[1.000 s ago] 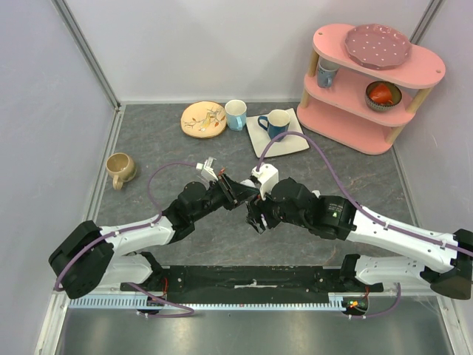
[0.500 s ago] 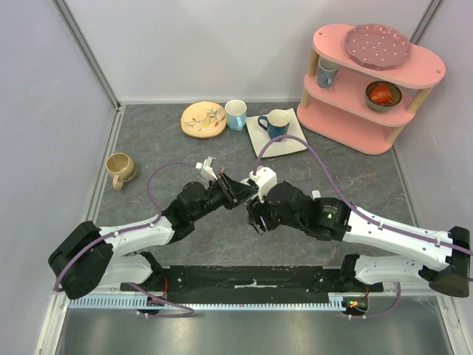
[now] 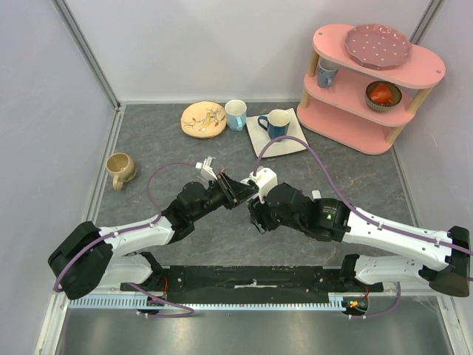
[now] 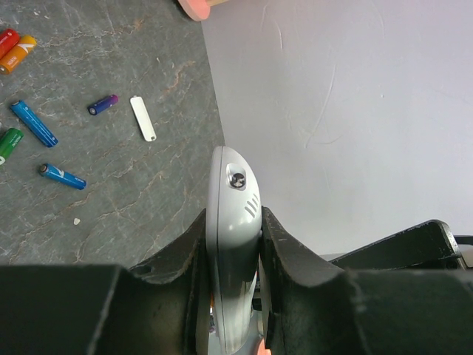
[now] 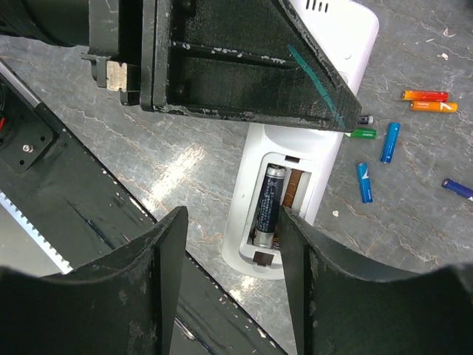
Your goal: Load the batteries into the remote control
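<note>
- The right fingers point(image 5: 159, 281) stand apart with nothing between them. They hover over the remote control point(image 5: 247, 211), which shows in their gap at 12 o'clock.
- In the right wrist view the remote control's long axis runs from 7 to 1 o'clock, open recess up. A dark battery point(image 5: 267, 198) sits in the left bay; the right bay point(image 5: 293, 188) beside it is bare.
- The left fingers point(image 4: 284, 255) are clamped on the remote control's two sides, so I judge the right arm the one free to fetch.
- The loose batteries point(image 5: 390, 142) lie on the desk point(image 5: 148, 148) at 2 to 3 o'clock from the recess. The green battery is nearest, close beside the remote control; the blue and orange batteries point(image 5: 425, 95) lie farther out.
- Whichever is picked likely needs turning onto that 7-to-1 line to drop into the bare bay.
</note>
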Action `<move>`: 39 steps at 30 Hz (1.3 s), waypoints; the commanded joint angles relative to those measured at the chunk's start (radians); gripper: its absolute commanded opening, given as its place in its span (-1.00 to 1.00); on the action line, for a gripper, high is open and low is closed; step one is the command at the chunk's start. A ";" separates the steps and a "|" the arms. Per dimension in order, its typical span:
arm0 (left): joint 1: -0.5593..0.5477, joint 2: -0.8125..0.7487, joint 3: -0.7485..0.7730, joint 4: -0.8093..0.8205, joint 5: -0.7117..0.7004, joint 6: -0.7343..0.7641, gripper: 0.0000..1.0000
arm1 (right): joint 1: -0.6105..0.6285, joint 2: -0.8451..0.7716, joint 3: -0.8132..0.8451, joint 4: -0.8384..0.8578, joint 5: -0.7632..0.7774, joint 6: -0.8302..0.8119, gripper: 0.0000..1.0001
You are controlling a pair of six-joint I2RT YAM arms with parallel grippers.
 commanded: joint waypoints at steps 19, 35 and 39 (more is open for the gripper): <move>0.004 -0.034 0.012 0.072 -0.021 -0.035 -0.96 | 0.024 0.032 0.007 0.014 0.006 0.019 -0.03; 0.004 -0.044 0.012 0.065 -0.027 -0.036 -0.96 | 0.030 0.052 0.023 0.013 0.023 0.028 -0.24; 0.004 -0.045 0.011 0.063 -0.027 -0.036 -0.96 | 0.033 0.056 0.027 0.013 0.029 0.031 -0.28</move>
